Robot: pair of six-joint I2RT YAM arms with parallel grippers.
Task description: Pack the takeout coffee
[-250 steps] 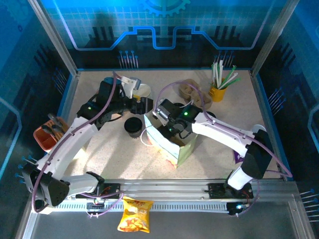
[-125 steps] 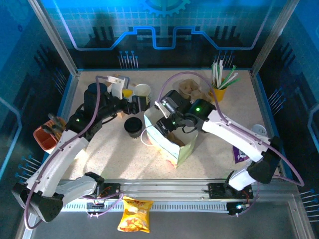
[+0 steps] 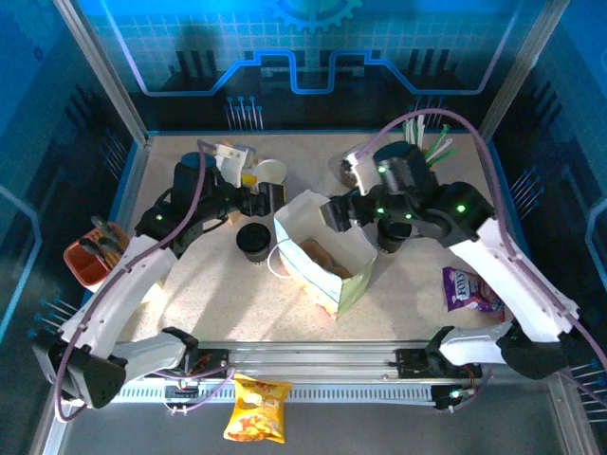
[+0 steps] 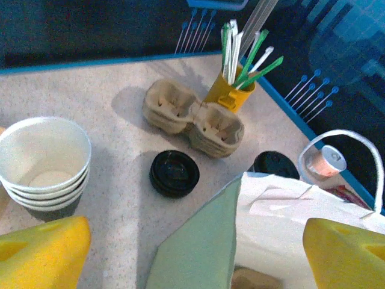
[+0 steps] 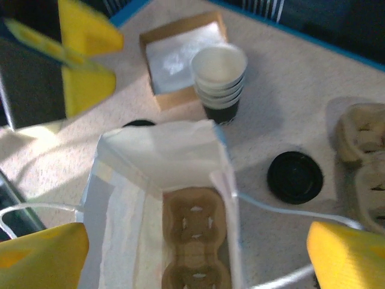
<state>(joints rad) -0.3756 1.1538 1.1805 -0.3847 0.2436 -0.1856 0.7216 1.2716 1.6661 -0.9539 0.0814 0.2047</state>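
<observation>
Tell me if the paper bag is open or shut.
Open. The paper bag stands with its mouth spread; the right wrist view looks down to a brown cup carrier on its bottom.

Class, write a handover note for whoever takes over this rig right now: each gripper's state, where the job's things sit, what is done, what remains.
Left gripper: open, empty, beside the stack of lidless cups.
Right gripper: open, empty, above the paper bag.
Lidded coffee cup: on the table, just left of the bag, not held.
Done: bag stands open with a cup carrier inside.
Left: grasp the coffee cup and set it in the bag.
</observation>
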